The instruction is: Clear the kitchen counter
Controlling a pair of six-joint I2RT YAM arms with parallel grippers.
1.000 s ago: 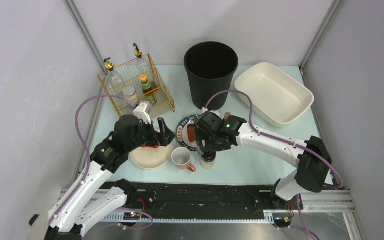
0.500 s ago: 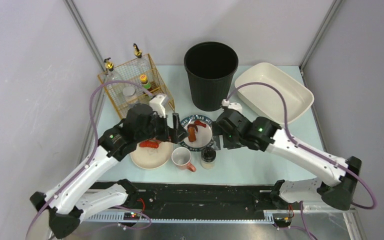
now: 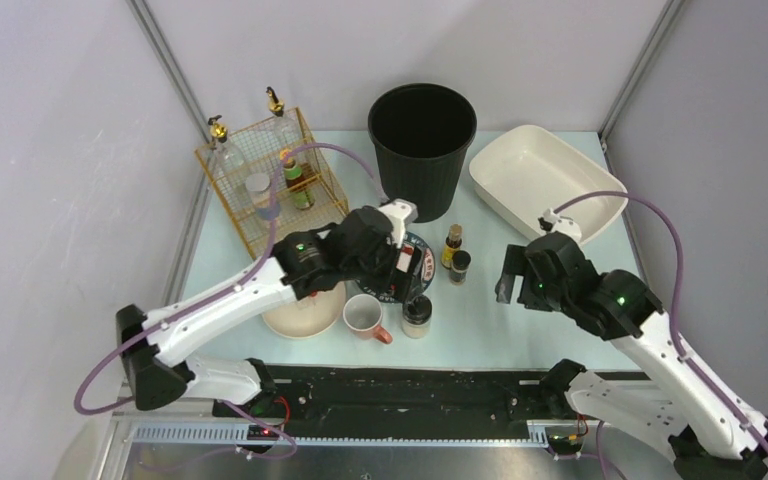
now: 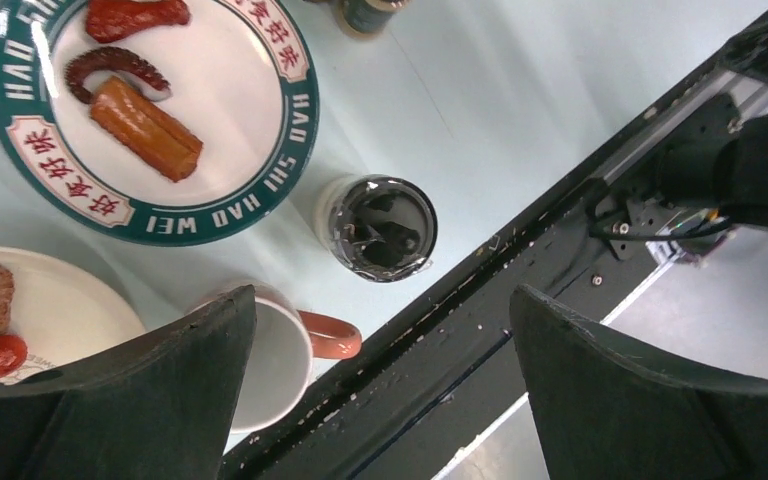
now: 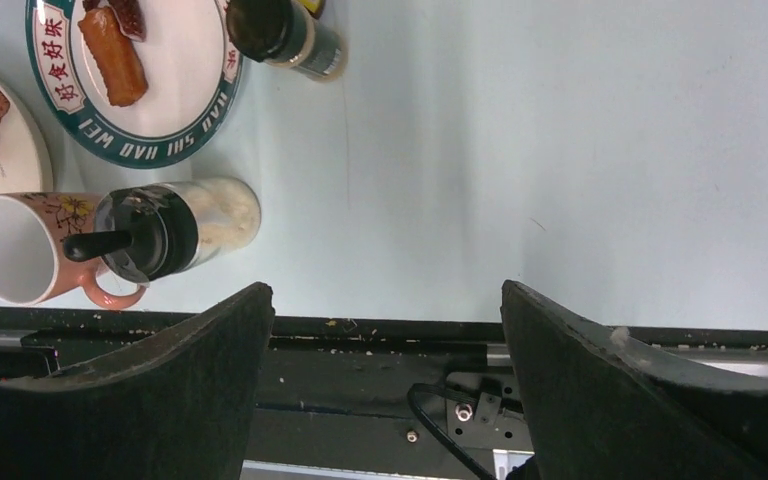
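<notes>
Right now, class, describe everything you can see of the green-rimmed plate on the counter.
The green-rimmed plate is round, white in the middle, looks ceramic, with a dark green band carrying white letters and red character panels. It lies flat on the kitchen counter, holding three reddish-brown food pieces. The black-lidded shaker stands just off its rim, not touching.

The kitchen counter (image 3: 485,332) is bare right of the shaker (image 3: 416,316) and bottles (image 3: 459,266).

You have a black bin (image 3: 416,188) at far centre, a white basin (image 3: 545,180) to its right and a wire basket (image 3: 325,182) to its left. Near you stand a mug (image 3: 363,315) and a shaker jar (image 3: 417,315).
</notes>
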